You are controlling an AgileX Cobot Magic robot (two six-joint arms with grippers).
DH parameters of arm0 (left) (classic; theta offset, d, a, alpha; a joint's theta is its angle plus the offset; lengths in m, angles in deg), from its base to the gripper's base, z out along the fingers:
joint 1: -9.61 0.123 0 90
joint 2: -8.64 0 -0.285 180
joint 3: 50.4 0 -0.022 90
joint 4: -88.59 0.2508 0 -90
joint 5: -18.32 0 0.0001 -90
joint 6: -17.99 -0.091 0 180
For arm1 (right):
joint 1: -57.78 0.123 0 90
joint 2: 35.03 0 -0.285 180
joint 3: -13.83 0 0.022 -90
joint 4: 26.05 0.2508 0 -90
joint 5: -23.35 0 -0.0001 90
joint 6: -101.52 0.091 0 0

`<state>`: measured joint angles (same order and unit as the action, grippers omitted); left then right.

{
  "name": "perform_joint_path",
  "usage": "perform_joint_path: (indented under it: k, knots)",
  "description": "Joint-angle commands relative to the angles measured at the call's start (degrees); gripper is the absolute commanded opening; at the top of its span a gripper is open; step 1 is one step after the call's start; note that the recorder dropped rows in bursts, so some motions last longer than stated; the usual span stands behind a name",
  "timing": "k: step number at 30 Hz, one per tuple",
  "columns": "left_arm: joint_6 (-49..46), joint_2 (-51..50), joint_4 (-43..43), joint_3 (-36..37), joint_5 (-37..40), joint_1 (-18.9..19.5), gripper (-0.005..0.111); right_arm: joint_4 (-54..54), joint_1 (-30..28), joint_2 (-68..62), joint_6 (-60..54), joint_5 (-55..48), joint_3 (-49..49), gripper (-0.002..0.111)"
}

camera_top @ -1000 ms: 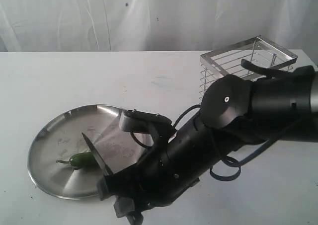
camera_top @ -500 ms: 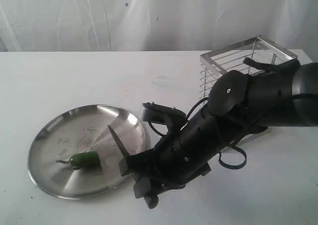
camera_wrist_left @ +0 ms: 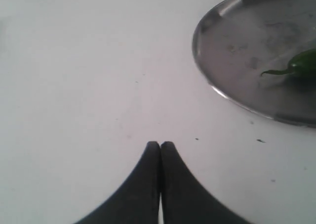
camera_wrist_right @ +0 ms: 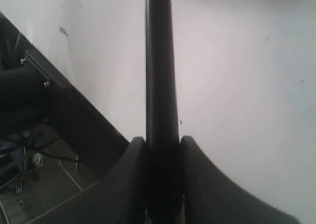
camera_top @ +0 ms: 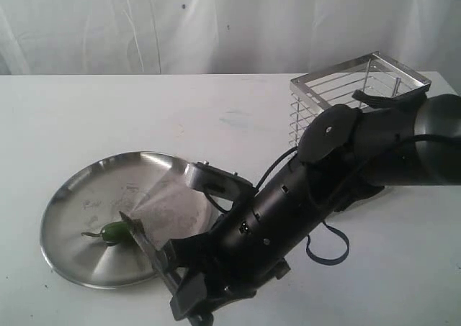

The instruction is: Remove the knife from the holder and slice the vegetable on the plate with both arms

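The green vegetable [camera_top: 113, 231] lies on the steel plate [camera_top: 65, 196], its stem pointing left. My right gripper [camera_top: 167, 267] reaches across from the right and is shut on the black handle of the knife [camera_top: 138, 234]. The dark blade slants over the plate with its edge against the vegetable's right end. In the right wrist view the knife [camera_wrist_right: 160, 80] runs straight out between the fingers of the right gripper [camera_wrist_right: 163, 141]. My left gripper [camera_wrist_left: 160, 145] is shut and empty, hovering over bare table beside the plate [camera_wrist_left: 217, 56] and vegetable [camera_wrist_left: 302, 64]. The wire holder [camera_top: 346, 88] stands at the back right.
The right arm's black body and cable loop [camera_top: 328, 247] stretch from the holder to the plate's near rim. A white curtain [camera_top: 216, 24] backs the white table. The table's edge and floor [camera_wrist_right: 29, 174] show in the right wrist view.
The right arm has swung the knife from above the plate's right side back down and left, bringing the blade onto the vegetable's right end. The left gripper has stayed shut.
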<state>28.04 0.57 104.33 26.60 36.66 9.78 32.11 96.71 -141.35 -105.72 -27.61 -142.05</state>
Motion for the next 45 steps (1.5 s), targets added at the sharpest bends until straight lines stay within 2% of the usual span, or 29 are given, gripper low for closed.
perform_joint_path:
  k: [1,14,22,26,31,33,35,37,40,41,42,43,44,45]
  knots:
    - [0.0,0.28,12.27,0.21,-3.58,-0.39,0.0,0.91,-0.17,0.14,-1.07,-3.07,-0.18,0.0]
    - [0.37,0.28,12.66,0.21,-10.65,-0.39,0.0,1.13,-0.17,0.14,-1.07,-2.93,-0.69,0.0]
    - [13.5,0.28,-1.35,0.21,-19.16,-0.39,0.0,-0.23,-0.17,0.14,-1.07,-0.99,-5.73,0.0]
    - [17.62,0.28,-1.33,0.21,-25.44,-0.39,0.0,-5.41,-0.28,0.14,2.69,1.44,-11.82,0.0]
    - [30.48,0.28,-1.33,0.21,-29.61,-0.39,0.0,-19.99,-0.28,-0.01,12.58,5.92,-17.74,0.0]
    - [31.07,0.28,-1.99,0.21,-34.79,-0.27,0.0,-25.92,-0.28,-0.1,16.52,6.96,-18.46,0.0]
    - [26.27,0.28,-4.53,0.21,-41.55,-0.13,0.0,-29.72,-0.28,-0.1,20.11,7.33,-18.44,0.0]
    - [17.65,0.28,-11.55,-1.15,-43.74,-0.13,0.0,-31.01,-0.28,-0.1,22.1,7.22,-18.44,0.0]
    - [0.96,-3.9,-32.48,-5.57,-47.57,-0.17,0.0,-31.01,-0.28,-0.1,22.1,7.22,-18.44,0.0]
    - [-5.95,-9.02,-41.66,-10.07,-52.08,-0.17,0.0,-31.01,-0.28,-0.1,22.11,7.36,-18.44,0.0]
    - [-8.02,-12.14,-43.39,-13.01,-52.4,-0.17,0.0,-31.01,-0.28,-0.1,22.11,7.45,-18.44,0.0]
    - [-13.65,-19.23,-42.0,-19.43,-47.7,-0.26,0.0,-31.01,-0.28,-0.1,22.11,7.45,-18.44,0.0]
    - [-15.96,-22.36,-39.57,-22.17,-43.58,-0.26,0.0,-31.01,-0.28,-0.1,22.11,7.45,-18.44,0.0]
    - [-19.61,-30.87,-31.2,-28.72,-29.59,-0.26,0.0,-31.01,-0.28,-0.1,22.11,7.45,-18.44,0.0]
